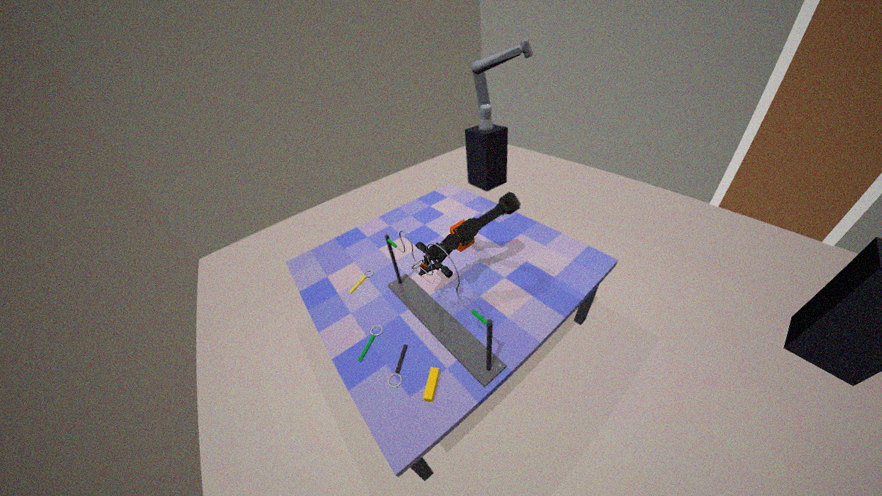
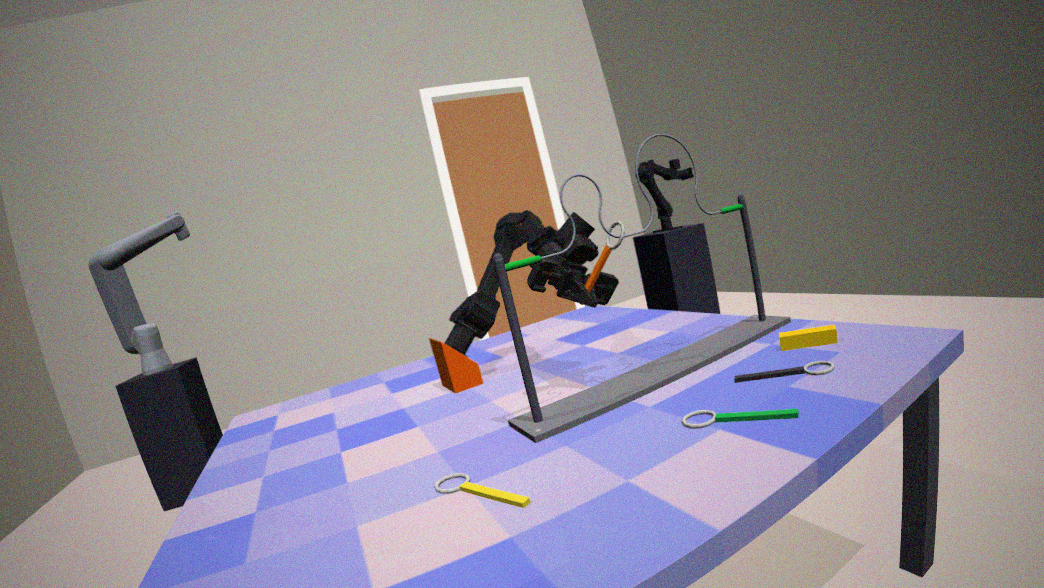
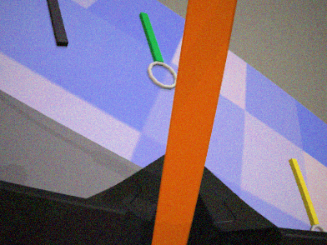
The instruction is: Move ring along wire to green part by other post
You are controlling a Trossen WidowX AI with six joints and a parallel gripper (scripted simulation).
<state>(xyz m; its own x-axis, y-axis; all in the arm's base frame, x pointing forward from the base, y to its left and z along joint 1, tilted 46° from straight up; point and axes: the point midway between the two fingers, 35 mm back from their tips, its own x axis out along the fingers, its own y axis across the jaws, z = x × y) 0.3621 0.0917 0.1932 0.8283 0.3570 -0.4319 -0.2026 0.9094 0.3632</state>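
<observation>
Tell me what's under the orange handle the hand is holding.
The hand grips the orange handle's lower end. Below lie the checkered table and the grey base plate. In the wrist view the handle hides part of the table behind it.
</observation>
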